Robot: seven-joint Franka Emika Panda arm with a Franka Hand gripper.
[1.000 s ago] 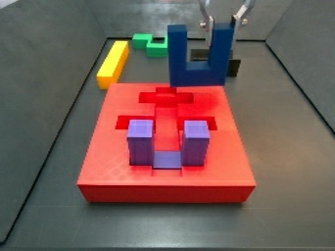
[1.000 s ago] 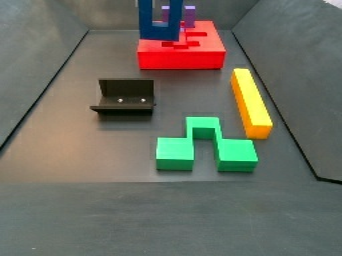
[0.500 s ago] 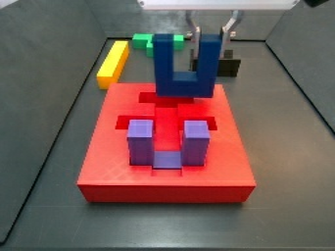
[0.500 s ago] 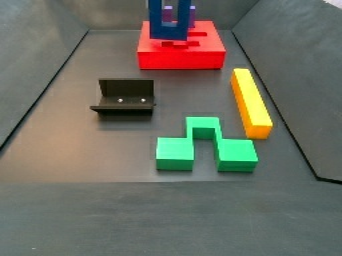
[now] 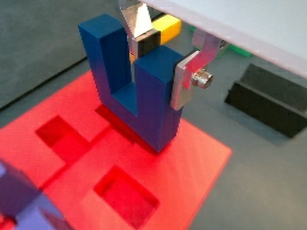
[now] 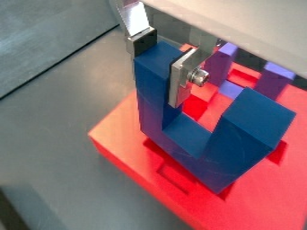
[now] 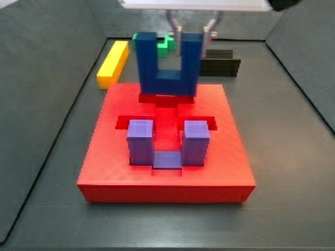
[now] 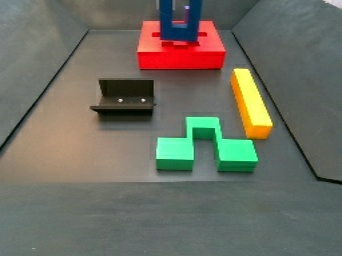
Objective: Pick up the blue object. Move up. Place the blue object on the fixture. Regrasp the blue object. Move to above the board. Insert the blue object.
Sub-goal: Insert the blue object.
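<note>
- Green block: closest to the near edge of the counter in a side view, lying flat, not involved.
- Yellow bar: just behind the green block, long axis running near to far.
- Fixture: mid-counter, well apart from the board, nothing on it.
- Board: at the far end of the counter. A purple U block is already seated in it, prongs up.
- Blue object: over the board end away from the purple block, above the cross-shaped cutouts. It stands upright with the bridge down and both prongs pointing straight up. The bridge axis runs across the board's short width, parallel to the purple block's bridge.
- End effector: directly above the blue object, silver plates clamped on one prong near its top, in both wrist views.
- Key relation: the part hangs straight below the end effector and the slot is straight below the part, so the insert looks like pure vertical travel with no yaw fix needed.
- The bridge looks to be a little above board-surface level. It has not yet entered the cutout and does not rest on the rim.
- Risk: the off-centre grip on one prong could tilt the free prong and jam it.
</note>
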